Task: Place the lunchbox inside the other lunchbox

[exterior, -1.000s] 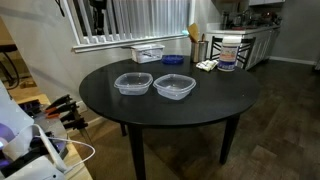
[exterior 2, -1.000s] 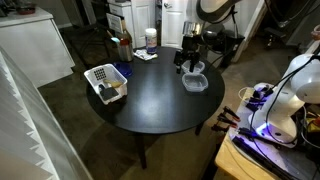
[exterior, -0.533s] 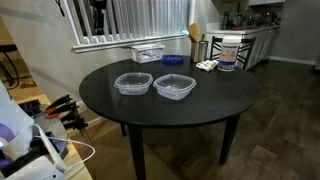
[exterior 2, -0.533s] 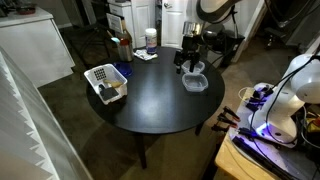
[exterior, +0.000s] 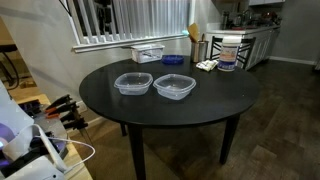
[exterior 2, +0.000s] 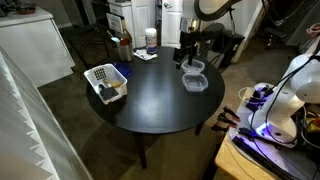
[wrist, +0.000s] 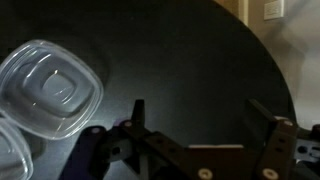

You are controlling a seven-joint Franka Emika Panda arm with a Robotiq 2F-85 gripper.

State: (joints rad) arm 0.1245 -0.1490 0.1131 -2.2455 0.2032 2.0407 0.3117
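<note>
Two look-alike clear plastic lunchboxes sit side by side on the round black table (exterior: pixel 200 110), apart and both empty. They show in both exterior views, one lunchbox (exterior: pixel 132 83) (exterior 2: pixel 194 68) and its twin (exterior: pixel 174 86) (exterior 2: pixel 195 82). My gripper (exterior 2: pixel 186 55) hangs above the table beside the farther tub. In the wrist view its jaws (wrist: pixel 200 112) are open and empty over bare black table. One tub (wrist: pixel 50 90) lies up and to the left of the jaws, and the rim of the second (wrist: pixel 8 155) shows at the bottom left corner.
An open white basket (exterior: pixel 147 53) (exterior 2: pixel 104 82) and a small blue dish (exterior: pixel 173 60) stand on the table away from the tubs. A big white jar (exterior: pixel 228 52), a holder with wooden utensils and a white container (exterior 2: pixel 150 40) stand near the table's edge. A cluttered bench (exterior 2: pixel 265 120) is beside the table.
The arm has shifted slightly over the table. The two tubs and the other objects have not moved.
</note>
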